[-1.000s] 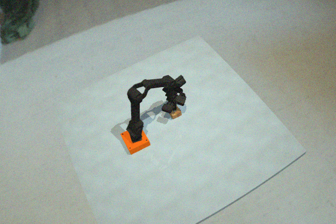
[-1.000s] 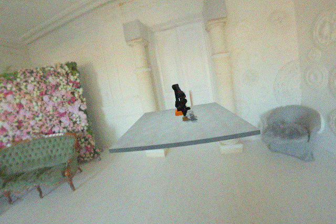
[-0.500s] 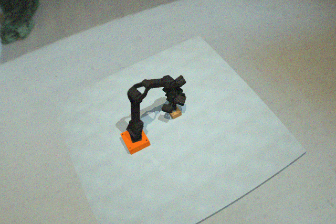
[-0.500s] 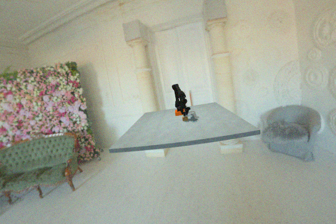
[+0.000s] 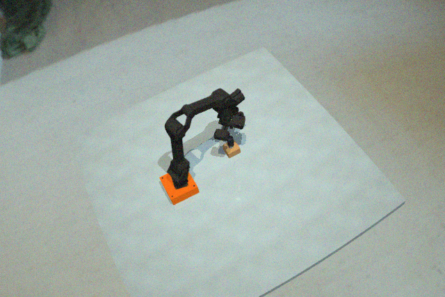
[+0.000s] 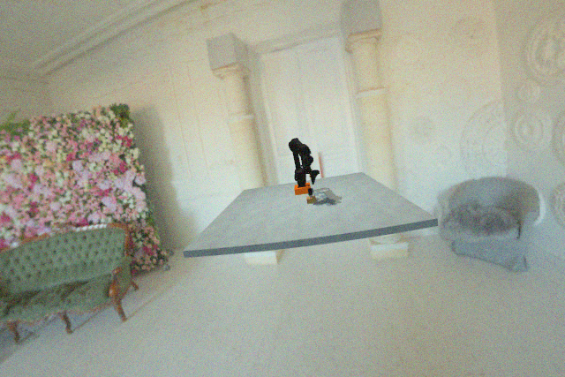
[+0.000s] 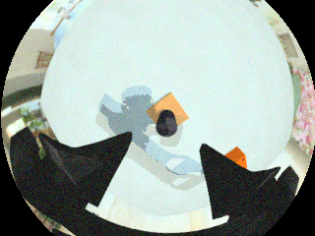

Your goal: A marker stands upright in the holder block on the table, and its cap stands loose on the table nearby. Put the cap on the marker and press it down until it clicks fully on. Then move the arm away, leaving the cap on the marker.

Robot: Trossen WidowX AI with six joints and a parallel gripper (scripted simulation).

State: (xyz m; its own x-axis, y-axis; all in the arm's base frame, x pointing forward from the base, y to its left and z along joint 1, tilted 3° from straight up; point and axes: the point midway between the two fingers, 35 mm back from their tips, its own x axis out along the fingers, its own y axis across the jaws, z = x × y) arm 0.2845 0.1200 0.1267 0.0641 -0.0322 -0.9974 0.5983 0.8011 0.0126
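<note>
Right now, black two-finger gripper [image 5: 229,127] [image 6: 314,174] [image 7: 167,142]: wide open, with nothing in its grip. One finger is on each side in the wrist view.
Small tan block [image 5: 232,153] [image 6: 311,200] [image 7: 169,100]: sits on the big pale gray table [image 5: 287,196] [image 6: 319,222] [image 7: 221,64].
Dark, round-topped marker with its cap [image 5: 230,140] [image 6: 310,192] [image 7: 166,123]: stands up in the block. The cap looks to be on top, but I cannot tell if it is pushed all the way down.
Black jointed arm [image 5: 201,105] [image 6: 299,154]: bends up and over, then reaches down near the block.
Bright orange square base [image 5: 174,196] [image 6: 298,191] [image 7: 238,155]: sits on the table under the arm, apart from the block.
Shadows: lie on the table beside the block.
Green sofa with wooden legs [image 6: 68,259]: stands by a pink flower wall [image 6: 77,167].
</note>
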